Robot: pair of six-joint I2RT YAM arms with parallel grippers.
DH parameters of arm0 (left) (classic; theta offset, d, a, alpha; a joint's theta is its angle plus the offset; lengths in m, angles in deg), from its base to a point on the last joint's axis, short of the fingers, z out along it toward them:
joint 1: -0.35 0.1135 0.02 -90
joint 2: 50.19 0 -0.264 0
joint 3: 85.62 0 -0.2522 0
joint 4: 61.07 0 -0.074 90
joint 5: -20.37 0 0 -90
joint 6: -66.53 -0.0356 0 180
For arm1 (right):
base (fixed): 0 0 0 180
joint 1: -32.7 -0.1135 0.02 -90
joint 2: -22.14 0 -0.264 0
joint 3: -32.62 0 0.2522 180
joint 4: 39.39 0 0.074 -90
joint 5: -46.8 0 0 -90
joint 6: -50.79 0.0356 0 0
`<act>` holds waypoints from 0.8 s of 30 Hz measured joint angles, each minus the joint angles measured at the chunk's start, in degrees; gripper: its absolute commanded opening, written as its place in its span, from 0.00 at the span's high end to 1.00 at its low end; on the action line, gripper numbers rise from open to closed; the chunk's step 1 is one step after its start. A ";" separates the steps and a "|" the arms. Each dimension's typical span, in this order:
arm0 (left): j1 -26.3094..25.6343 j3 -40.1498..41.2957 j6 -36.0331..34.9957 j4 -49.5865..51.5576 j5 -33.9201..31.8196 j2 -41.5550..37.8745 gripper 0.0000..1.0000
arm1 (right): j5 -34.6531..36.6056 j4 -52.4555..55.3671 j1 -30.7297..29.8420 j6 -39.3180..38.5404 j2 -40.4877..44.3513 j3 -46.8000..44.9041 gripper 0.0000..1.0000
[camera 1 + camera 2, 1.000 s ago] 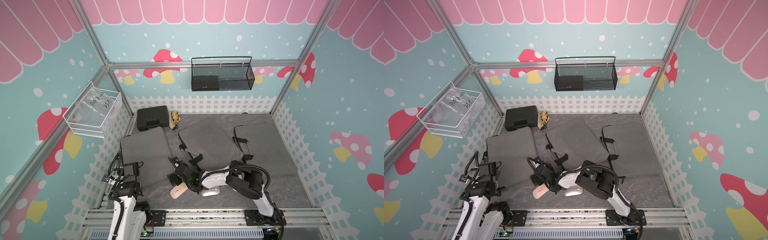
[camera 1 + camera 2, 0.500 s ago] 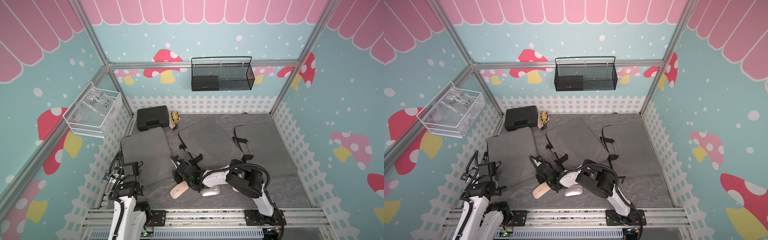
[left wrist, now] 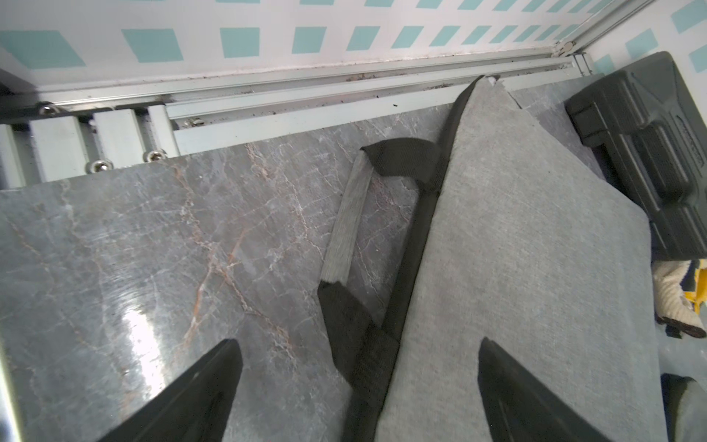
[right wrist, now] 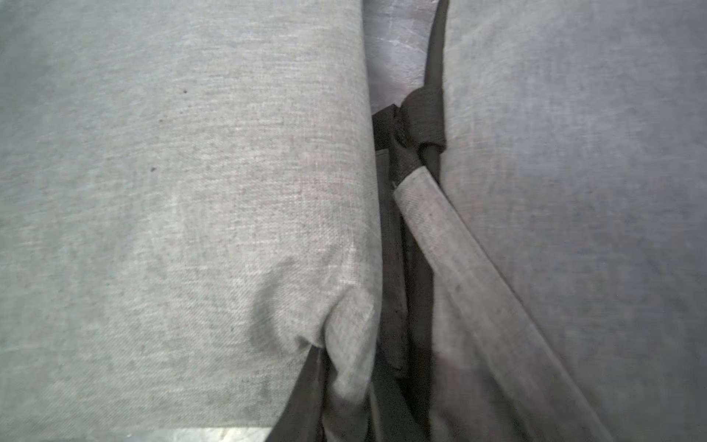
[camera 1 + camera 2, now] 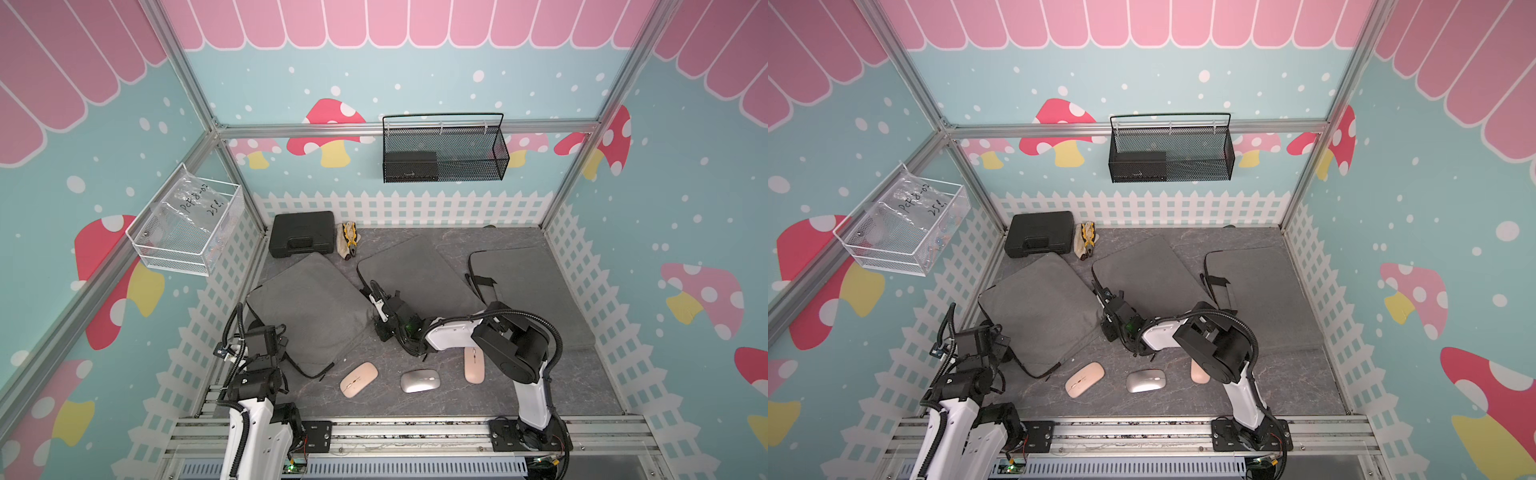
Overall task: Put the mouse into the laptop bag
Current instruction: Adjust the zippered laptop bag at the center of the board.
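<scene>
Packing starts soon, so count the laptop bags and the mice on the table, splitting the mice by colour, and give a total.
Grey laptop bags: 3
Pink mice: 2
Silver mouse: 1
Total: 6

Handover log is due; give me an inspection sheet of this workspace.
Surface: grey marbled tabletop, no spills seen.
Job's things: left laptop bag, middle laptop bag, right laptop bag side by side; left pink mouse, silver mouse, right pink mouse lie outside them, near the front.
Clutter: black case and pliers, back left.
Grippers: left gripper open, empty, over the left bag's handle; right gripper shut on a fold of the left laptop bag.
Cables: black hoses loop above the tabletop.
Surroundings: black wire basket hung at the back; white wire basket hung at the left.
</scene>
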 measured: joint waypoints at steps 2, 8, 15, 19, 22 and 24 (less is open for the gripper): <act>0.02 0.04 -0.52 -0.98 1.18 1.01 0.00 | -0.90 0.85 1.07 -0.48 0.00 0.63 0.82; 0.07 0.04 -3.17 -3.41 8.87 6.19 0.01 | -0.87 5.35 2.89 -2.21 -0.04 3.56 0.72; 0.07 0.52 -4.00 -3.65 13.53 6.01 0.01 | 2.05 9.20 4.09 -2.49 0.24 6.71 0.44; 0.07 2.10 -3.52 -3.69 16.13 5.01 0.01 | 3.82 9.09 3.41 -1.29 6.91 2.36 0.34; 0.07 3.93 -2.58 -4.35 19.26 4.28 0.01 | 6.47 8.17 -0.13 0.37 16.15 -3.30 0.31; 0.07 5.40 -1.86 -4.83 21.31 3.48 0.01 | 7.80 5.79 -4.57 2.01 22.21 -7.54 0.31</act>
